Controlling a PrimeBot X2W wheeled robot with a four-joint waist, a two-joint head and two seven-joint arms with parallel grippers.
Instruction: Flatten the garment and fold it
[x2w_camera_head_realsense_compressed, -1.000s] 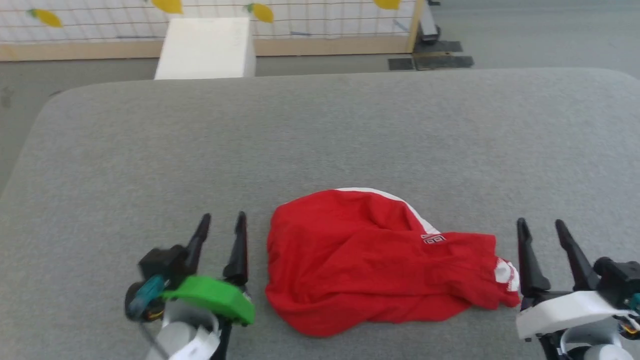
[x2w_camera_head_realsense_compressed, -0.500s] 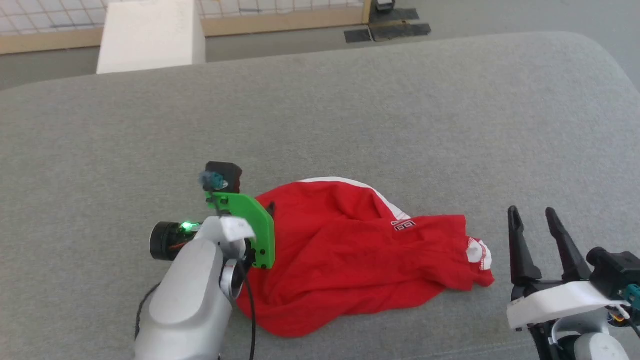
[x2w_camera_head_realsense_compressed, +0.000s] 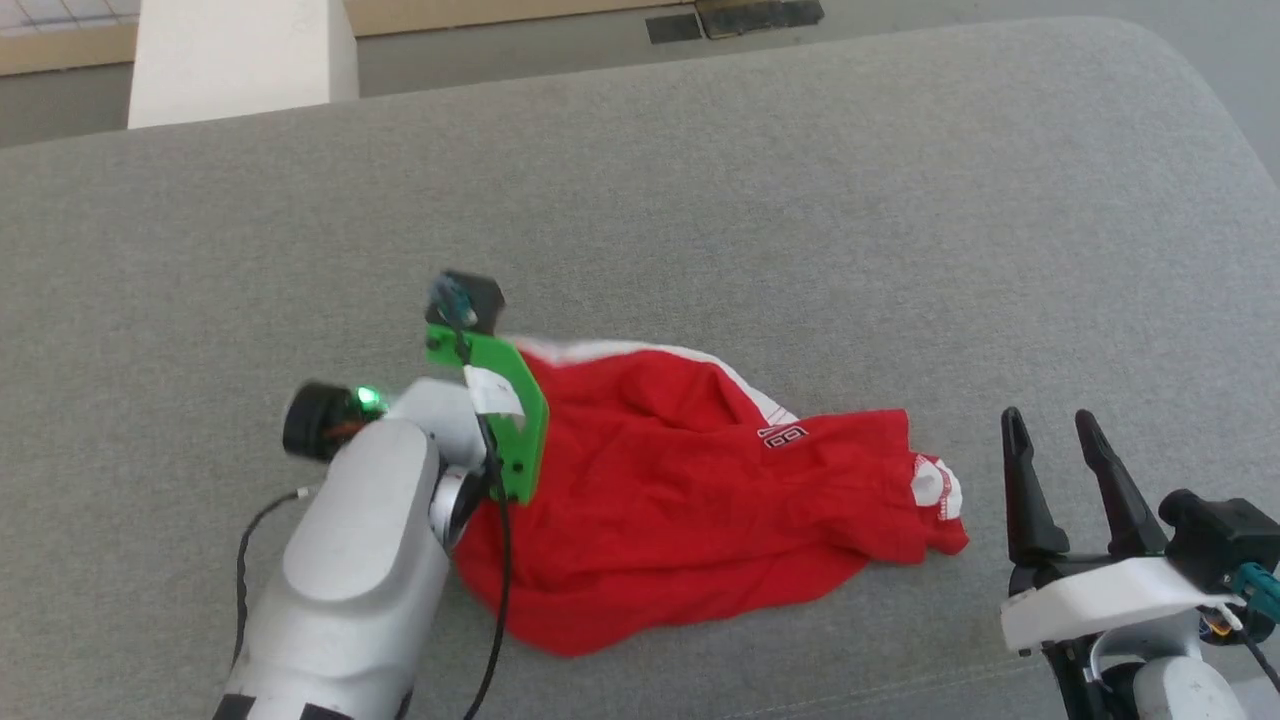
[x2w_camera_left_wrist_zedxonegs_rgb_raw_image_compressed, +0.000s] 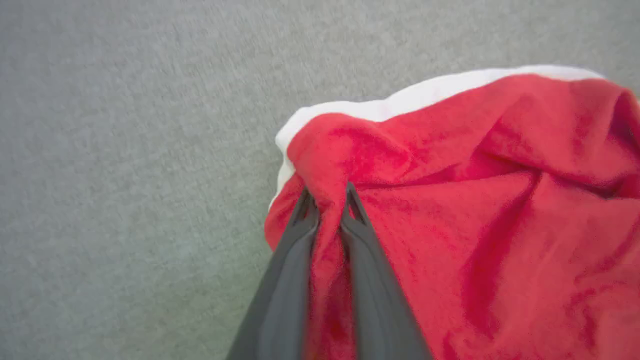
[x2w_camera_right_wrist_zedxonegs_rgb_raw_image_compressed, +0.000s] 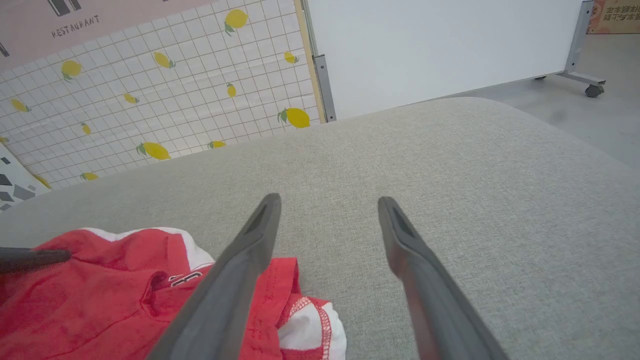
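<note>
The garment (x2w_camera_head_realsense_compressed: 680, 500) is a bright red crumpled cloth with a white stripe and white trim, lying on the grey padded table (x2w_camera_head_realsense_compressed: 700, 200). My left gripper (x2w_camera_left_wrist_zedxonegs_rgb_raw_image_compressed: 326, 197) points down onto the garment's (x2w_camera_left_wrist_zedxonegs_rgb_raw_image_compressed: 475, 210) left end, shut on a pinched fold of red cloth just below the white edge. In the head view the green wrist bracket hides its fingers. My right gripper (x2w_camera_head_realsense_compressed: 1050, 430) stands open at the lower right, just right of the garment's white-trimmed corner, with nothing between its fingers (x2w_camera_right_wrist_zedxonegs_rgb_raw_image_compressed: 255, 240). That corner of the garment (x2w_camera_right_wrist_zedxonegs_rgb_raw_image_compressed: 125, 290) lies at the lower left of the right wrist view.
A white box (x2w_camera_head_realsense_compressed: 240, 55) stands beyond the table's far left edge. A lemon-patterned tiled panel (x2w_camera_right_wrist_zedxonegs_rgb_raw_image_compressed: 150, 100) and a white board on wheels (x2w_camera_right_wrist_zedxonegs_rgb_raw_image_compressed: 440, 45) stand past the far edge. The table's right edge curves away well beyond my right arm.
The left arm swung over from beside the garment onto its left end and shut on a fold of it. The head camera tilted down. The right gripper kept its place.
</note>
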